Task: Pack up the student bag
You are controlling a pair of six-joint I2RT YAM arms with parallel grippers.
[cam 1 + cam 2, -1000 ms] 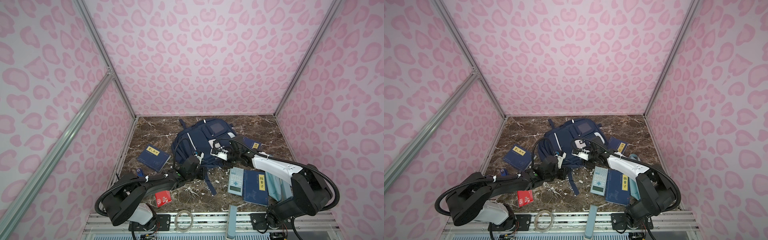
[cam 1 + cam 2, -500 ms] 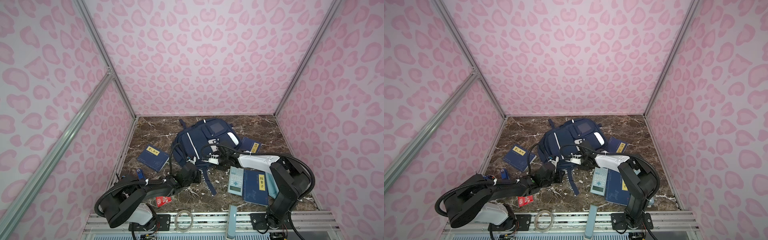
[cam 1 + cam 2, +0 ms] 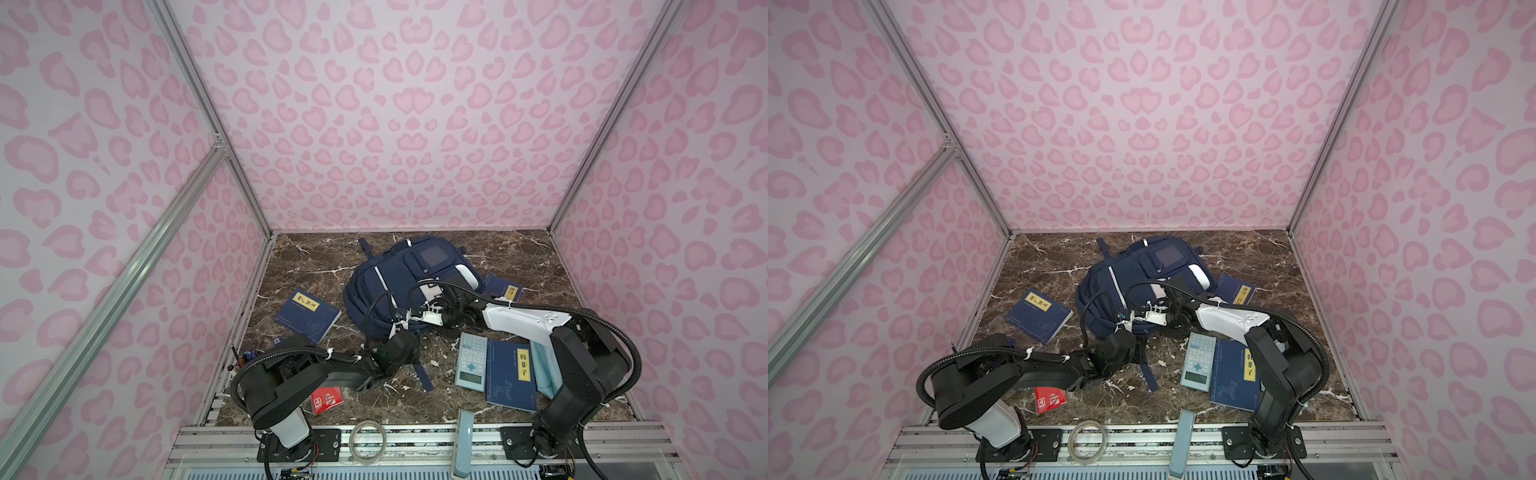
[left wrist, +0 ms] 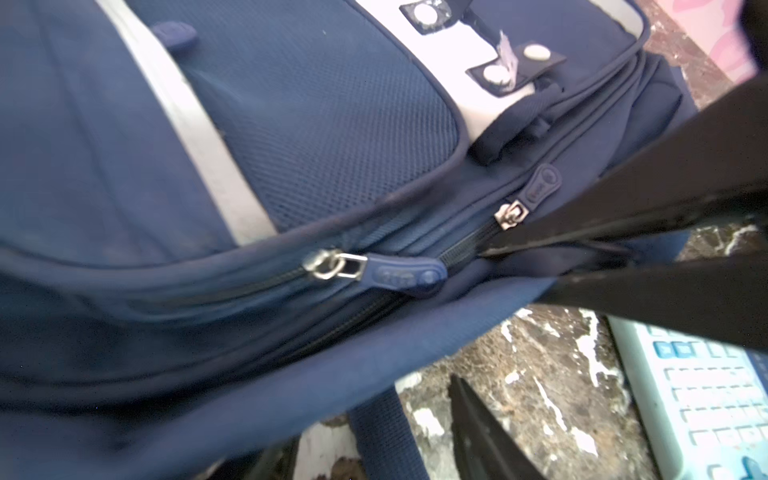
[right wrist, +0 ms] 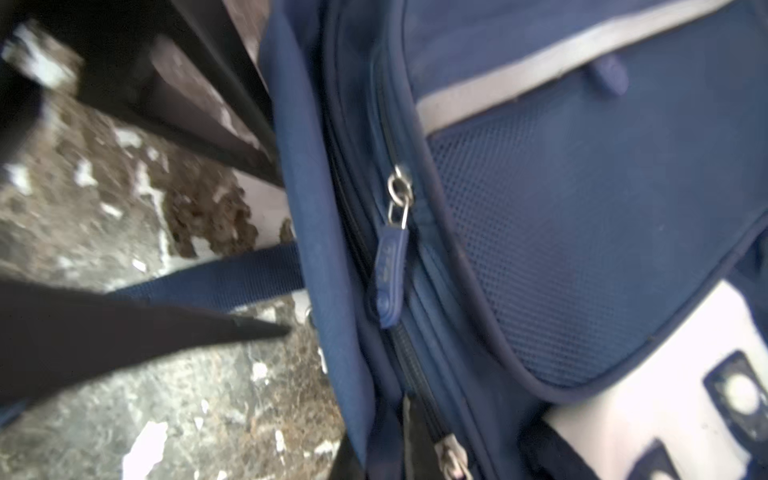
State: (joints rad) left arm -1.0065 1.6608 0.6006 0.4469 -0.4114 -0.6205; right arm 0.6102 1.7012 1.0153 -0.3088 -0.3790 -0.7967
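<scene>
Two grippers at the edge of the student bag (image 3: pixel 361 295): I see the right gripper (image 5: pixel 348 365) pinching its fabric, the left gripper (image 3: pixel 400 326) released.

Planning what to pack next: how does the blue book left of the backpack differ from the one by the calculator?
The left book lies turned diagonally in both top views; the right book lies nearly straight. The left book lies alone; the right book has the calculator against its side. Both are navy with a yellow label.
</scene>
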